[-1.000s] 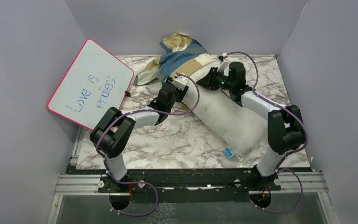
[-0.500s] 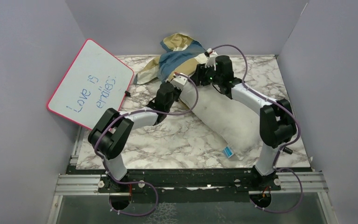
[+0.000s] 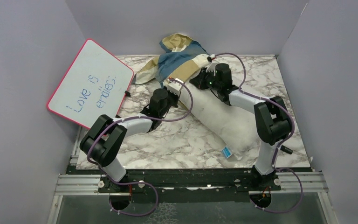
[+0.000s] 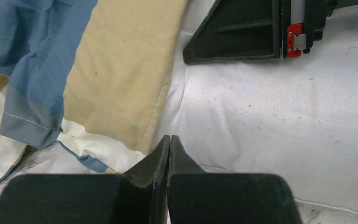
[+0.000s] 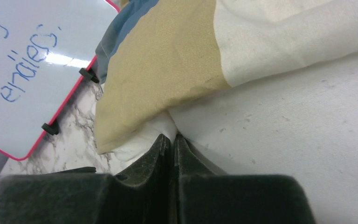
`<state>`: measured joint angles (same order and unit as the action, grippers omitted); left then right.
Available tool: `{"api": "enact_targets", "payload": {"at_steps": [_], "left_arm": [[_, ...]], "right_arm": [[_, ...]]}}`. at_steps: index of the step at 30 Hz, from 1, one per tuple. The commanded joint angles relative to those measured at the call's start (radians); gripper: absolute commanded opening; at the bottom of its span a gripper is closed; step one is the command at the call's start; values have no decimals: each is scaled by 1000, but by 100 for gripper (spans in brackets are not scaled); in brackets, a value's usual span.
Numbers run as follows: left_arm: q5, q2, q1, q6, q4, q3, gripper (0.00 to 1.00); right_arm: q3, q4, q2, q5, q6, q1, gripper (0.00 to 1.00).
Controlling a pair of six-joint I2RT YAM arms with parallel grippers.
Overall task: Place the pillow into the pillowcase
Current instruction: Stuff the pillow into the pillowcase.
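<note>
Marbled tabletop (image 3: pixel 177 140) inside plain grey walls (image 3: pixel 182 18) carried the whole scene. On it the pillow (image 3: pixel 223 112) lay on a slant, running from the middle of the table toward the near right corner, where its small blue tag (image 3: pixel 227 152) stuck out. Its far end met the pillowcase (image 3: pixel 182 58), which sat bunched at the back of the table against the rear wall. A tan block of the pillowcase lapped over that far end, so the pillow was only barely inside the sleeve.

Both arms reached to that overlap, one on each side of the pillow. The left gripper (image 4: pixel 169 140) had its fingers pressed flat together, tips at the hem of the tan cloth where it crossed the white pillow. Whether any fabric was caught between them could not be told. The right gripper (image 5: pixel 172 137) was closed to a thin seam, its tips driven into a pucker of white cloth just under the tan edge. Whether that cloth belonged to the pillow or to the sleeve could not be told.

Well to the left, a pink-rimmed whiteboard (image 3: pixel 91 81) with blue handwriting leaned against the side wall.
</note>
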<state>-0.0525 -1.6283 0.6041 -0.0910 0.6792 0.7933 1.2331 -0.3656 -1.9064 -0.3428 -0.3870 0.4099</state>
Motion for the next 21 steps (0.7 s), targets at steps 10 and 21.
{"api": "enact_targets", "payload": {"at_steps": [10, 21], "left_arm": [[-211, -35, -13, -139, 44, -3, 56], [-315, -152, -15, -179, 44, 63, 61]], "right_arm": [[-81, -74, -57, -82, -116, 3, 1], [-79, -77, -82, -82, -117, -1, 1]]}}
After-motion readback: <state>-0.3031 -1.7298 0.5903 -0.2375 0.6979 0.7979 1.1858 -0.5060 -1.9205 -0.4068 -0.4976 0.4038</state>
